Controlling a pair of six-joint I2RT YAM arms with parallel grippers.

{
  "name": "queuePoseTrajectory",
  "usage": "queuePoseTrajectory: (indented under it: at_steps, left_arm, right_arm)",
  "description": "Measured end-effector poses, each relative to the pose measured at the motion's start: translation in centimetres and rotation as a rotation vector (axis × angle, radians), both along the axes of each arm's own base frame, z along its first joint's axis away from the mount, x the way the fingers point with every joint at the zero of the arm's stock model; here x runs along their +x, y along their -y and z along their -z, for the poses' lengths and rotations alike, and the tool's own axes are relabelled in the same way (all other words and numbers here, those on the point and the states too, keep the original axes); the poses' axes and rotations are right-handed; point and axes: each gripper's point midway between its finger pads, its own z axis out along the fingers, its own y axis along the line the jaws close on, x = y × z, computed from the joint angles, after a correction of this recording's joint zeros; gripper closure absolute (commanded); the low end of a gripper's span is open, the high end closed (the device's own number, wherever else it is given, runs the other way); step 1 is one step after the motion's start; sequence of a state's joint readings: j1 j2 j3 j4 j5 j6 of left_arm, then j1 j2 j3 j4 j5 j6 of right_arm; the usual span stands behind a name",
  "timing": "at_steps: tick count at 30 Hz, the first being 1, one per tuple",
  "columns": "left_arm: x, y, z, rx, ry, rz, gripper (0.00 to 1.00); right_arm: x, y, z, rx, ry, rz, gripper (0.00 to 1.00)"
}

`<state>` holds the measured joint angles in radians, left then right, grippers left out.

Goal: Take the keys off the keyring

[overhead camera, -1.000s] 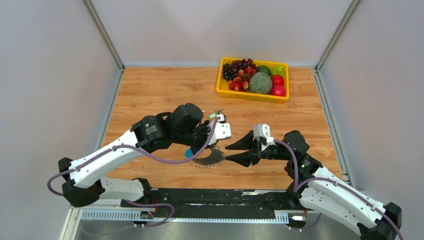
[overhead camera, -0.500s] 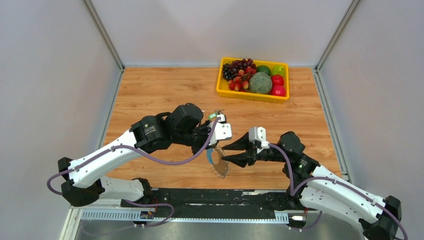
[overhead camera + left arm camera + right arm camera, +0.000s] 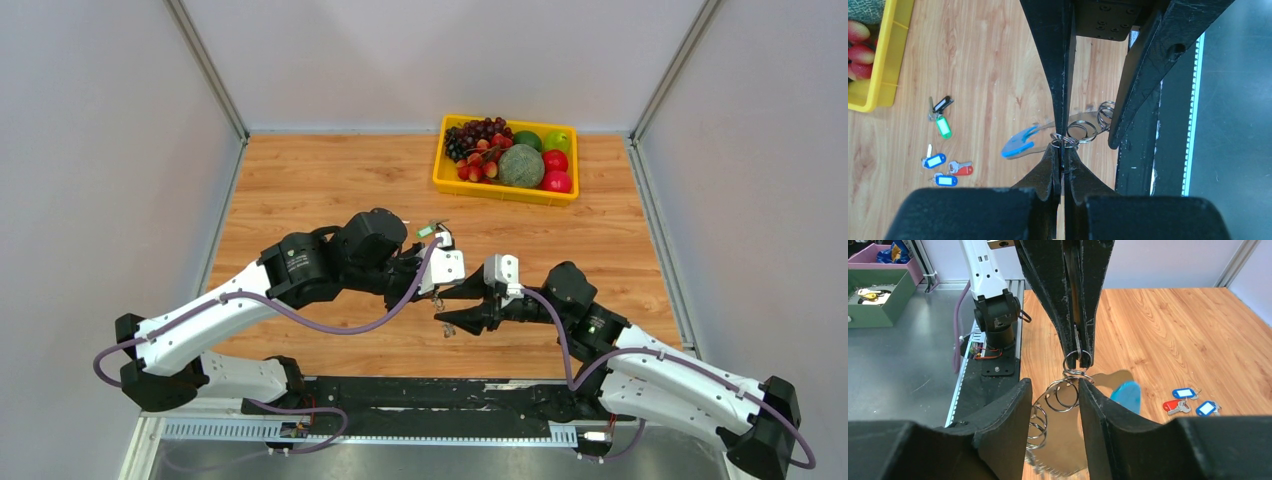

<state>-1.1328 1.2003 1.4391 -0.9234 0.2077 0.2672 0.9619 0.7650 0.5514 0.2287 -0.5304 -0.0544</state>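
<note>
Keyring [image 3: 1066, 440]: hangs off the surface [image 3: 988, 60] from a short chain of wire loops [image 3: 1062, 396], just below the left jaws [image 3: 1063, 161]. Its blue section sits to one side of them.

Left jaws: pinched shut on the topmost small loop.

Right jaws [image 3: 1054, 387]: part open, one on either side of the loop chain. Contact with the loops cannot be told.

Keys [image 3: 946, 180]: five coloured tags (black, green, red, two blue) lie loose on the surface, well apart from both jaws and from the hoop. No key shows on the loops in either wrist view.

Judgement: removal looks mostly or wholly done. Part of the hoop is hidden, so a last key cannot be ruled out. Probably left: check the hoop, then set it down.
</note>
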Motion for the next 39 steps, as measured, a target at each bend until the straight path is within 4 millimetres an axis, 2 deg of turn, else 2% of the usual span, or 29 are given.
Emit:
queuePoseTrajectory:
  at_steps: [11, 18, 20, 24, 26, 32, 39]
  left_arm:
    - [-0.3, 0.1, 0.0, -0.002, -0.006, 0.007, 1.0]
    - [-0.6, 0.2, -0.1, -0.009, -0.025, 0.014, 1.0]
    - [-0.7, 0.2, -0.1, -0.01, -0.028, 0.013, 1.0]
    - [-0.6, 0.2, -0.1, -0.011, -0.035, -0.002, 1.0]
    - [-0.3, 0.1, 0.0, -0.007, -0.033, -0.03, 1.0]
    - [0.3, -0.2, -0.4, 0.004, -0.051, -0.119, 1.0]
    - [1.3, -0.2, -0.2, 0.023, -0.077, -0.227, 1.0]
  right_arm:
    - [-0.2, -0.3, -0.2, 0.004, 0.022, 0.002, 0.55]
    - [0.1, -0.4, -0.3, 0.009, 0.035, 0.021, 0.63]
    - [0.3, -0.4, -0.4, 0.011, 0.036, 0.029, 0.69]
    - [0.7, -0.3, -0.5, 0.015, 0.043, 0.052, 0.93]
    - [1.0, -0.3, -0.5, 0.015, 0.046, 0.066, 1.0]
    - [1.3, 0.0, -1.0, 0.026, 0.06, 0.092, 1.0]
    - [0.7, 0.2, -1.3, 0.033, 0.086, 0.065, 1.0]
